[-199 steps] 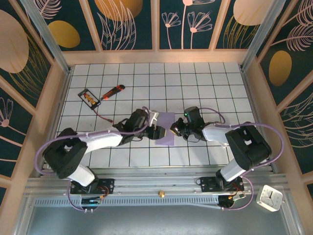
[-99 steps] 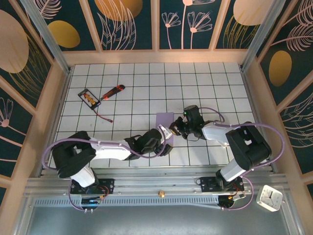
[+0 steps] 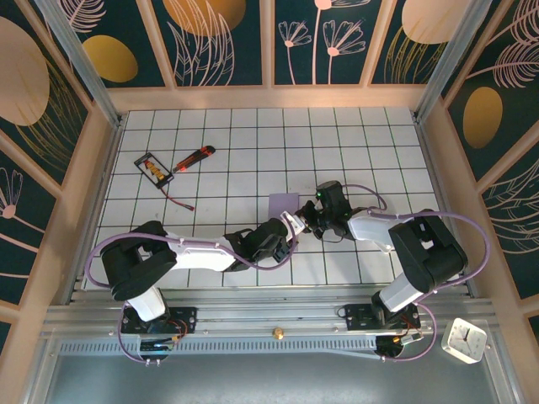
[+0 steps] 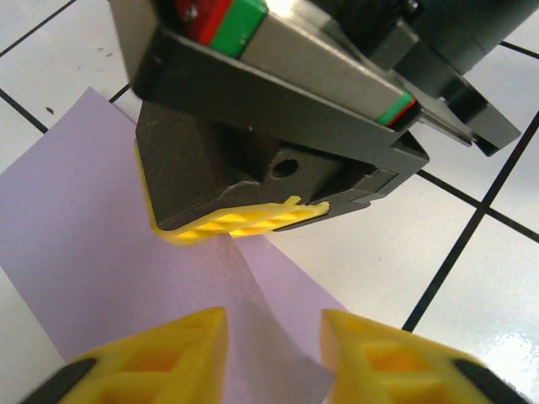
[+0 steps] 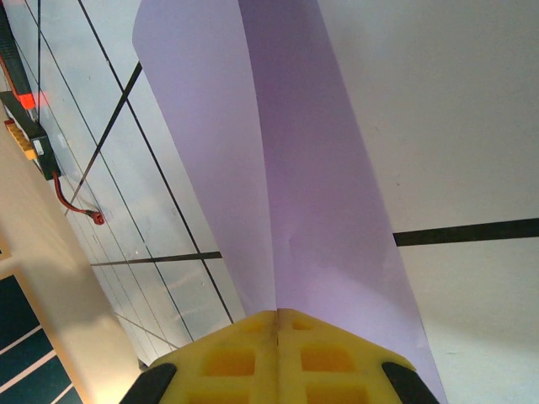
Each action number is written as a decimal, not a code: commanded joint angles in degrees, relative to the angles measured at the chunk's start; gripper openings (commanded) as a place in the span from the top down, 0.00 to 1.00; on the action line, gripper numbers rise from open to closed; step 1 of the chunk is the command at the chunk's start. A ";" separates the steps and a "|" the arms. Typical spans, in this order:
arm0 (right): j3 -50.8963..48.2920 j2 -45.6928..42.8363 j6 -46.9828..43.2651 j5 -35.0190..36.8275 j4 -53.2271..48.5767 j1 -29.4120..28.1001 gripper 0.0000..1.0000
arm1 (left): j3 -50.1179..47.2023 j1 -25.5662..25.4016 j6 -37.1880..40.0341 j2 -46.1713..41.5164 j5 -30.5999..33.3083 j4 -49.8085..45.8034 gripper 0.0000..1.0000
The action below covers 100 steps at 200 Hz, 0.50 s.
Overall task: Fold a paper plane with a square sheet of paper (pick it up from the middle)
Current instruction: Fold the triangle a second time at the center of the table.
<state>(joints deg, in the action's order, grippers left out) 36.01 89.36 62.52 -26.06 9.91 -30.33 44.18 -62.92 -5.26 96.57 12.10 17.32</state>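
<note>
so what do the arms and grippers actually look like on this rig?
Both arms: white link shells, black joint housings, lavender cables looped alongside. Left gripper has yellow lattice-patterned finger pads on black fingers. Right gripper has the same yellow pads; its body is black and grey with red and green markings.

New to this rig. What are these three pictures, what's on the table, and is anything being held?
Two robot arms are bolted at the near edge of a gridded table. The overhead picture looks down from behind them. The other two come from cameras on each wrist, so the yellow pads at the bottom are that arm's own fingers.

The right gripper is shut on a pale purple sheet of paper, pinching up a ridge in it. The left gripper faces it with its fingers apart on either side of that ridge, not visibly clamping.

At the far left lie a red-orange utility knife and a small black-framed card with a red wire.
</note>
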 commanded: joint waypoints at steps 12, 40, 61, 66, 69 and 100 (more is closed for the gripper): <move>-0.22 0.02 -0.11 -0.26 -0.77 -0.08 1.00 | 1.96 -0.28 -0.35 0.49 0.04 -1.91 0.78; -0.37 -0.21 -0.64 -0.39 -0.53 0.33 0.99 | 2.31 -0.25 -1.87 0.45 -1.42 -2.15 0.95; -0.76 -1.63 -1.44 -0.64 -0.69 1.55 0.87 | 2.14 -0.26 -5.02 0.19 -3.45 -2.05 1.00; -0.67 -2.31 -2.01 -0.57 -1.24 1.98 0.84 | 2.25 -0.23 -6.06 0.19 -3.79 -2.24 1.00; -0.68 -2.86 -2.45 -0.52 -1.56 2.18 0.82 | 2.30 -0.27 -6.66 0.19 -4.06 -2.41 1.00; 0.05 -9.74 -10.82 0.49 -9.62 5.39 0.68 | 3.63 -0.27 -13.19 0.19 -9.65 -3.10 1.00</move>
<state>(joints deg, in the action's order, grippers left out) 35.83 86.15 58.85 -26.68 6.98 -27.33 45.50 -62.92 -11.90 96.62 7.77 15.14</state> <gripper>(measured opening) 0.289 0.056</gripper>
